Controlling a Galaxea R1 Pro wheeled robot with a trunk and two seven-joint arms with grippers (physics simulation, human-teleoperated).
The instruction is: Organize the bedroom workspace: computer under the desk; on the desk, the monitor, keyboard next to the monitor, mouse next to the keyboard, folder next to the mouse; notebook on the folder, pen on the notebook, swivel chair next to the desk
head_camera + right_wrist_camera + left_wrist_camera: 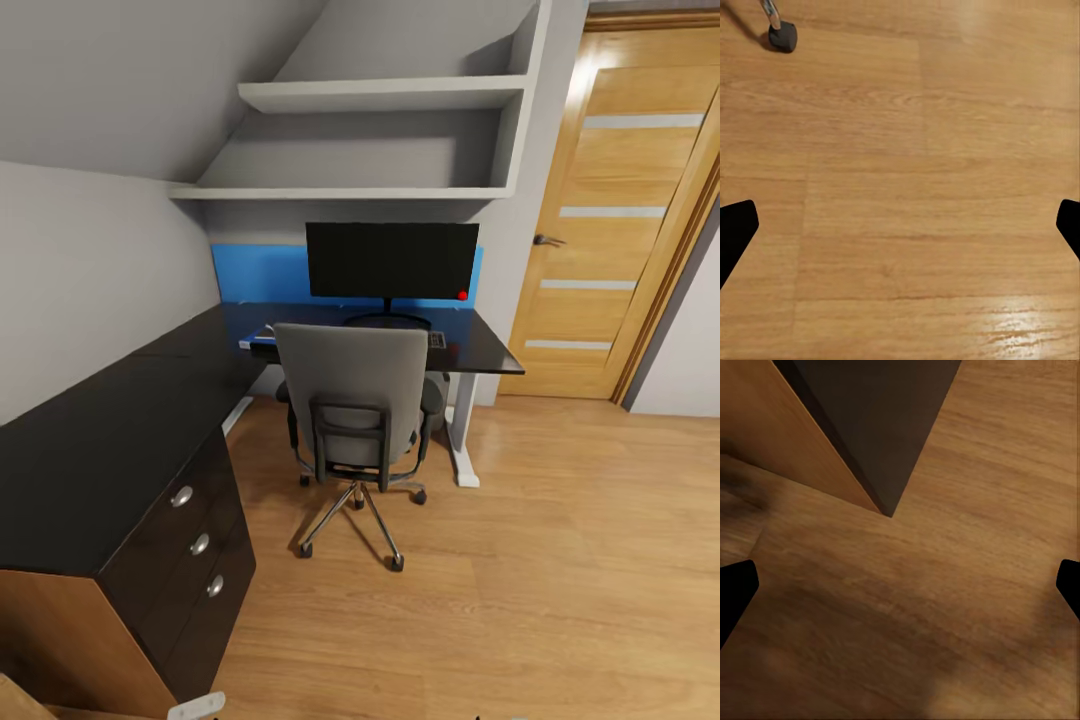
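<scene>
Left gripper (900,592): black fingertips (735,592) sit at opposite edges of the left wrist view, spread wide, nothing between them; below is wood floor (945,607) and a corner of the dark drawer unit (881,427) with its wooden side. Right gripper (900,232): fingertips (735,232) likewise far apart, holding nothing, over bare floor; one black caster (782,35) with a chrome leg stub shows at the frame edge, well apart from the fingers. Head view: the desk (90,440) runs as a glossy black L along the grey wall, blue rear panel behind. The monitor (392,260) stands upright on the far section, a red dot at its lower right corner. The swivel chair (355,410) faces the desk, back toward the camera, pushed close to the far section. The chair back hides most of the desktop in front of the monitor; a dark strip at the right side of it looks like the keyboard (437,340), cut off. A small pale-blue sliver (255,340) at the desk edge left of the chair is too small to identify. The chair seat and the space under the desk are partly hidden. Wooden door (620,230) at right; grey wall shelves (380,95) above.
</scene>
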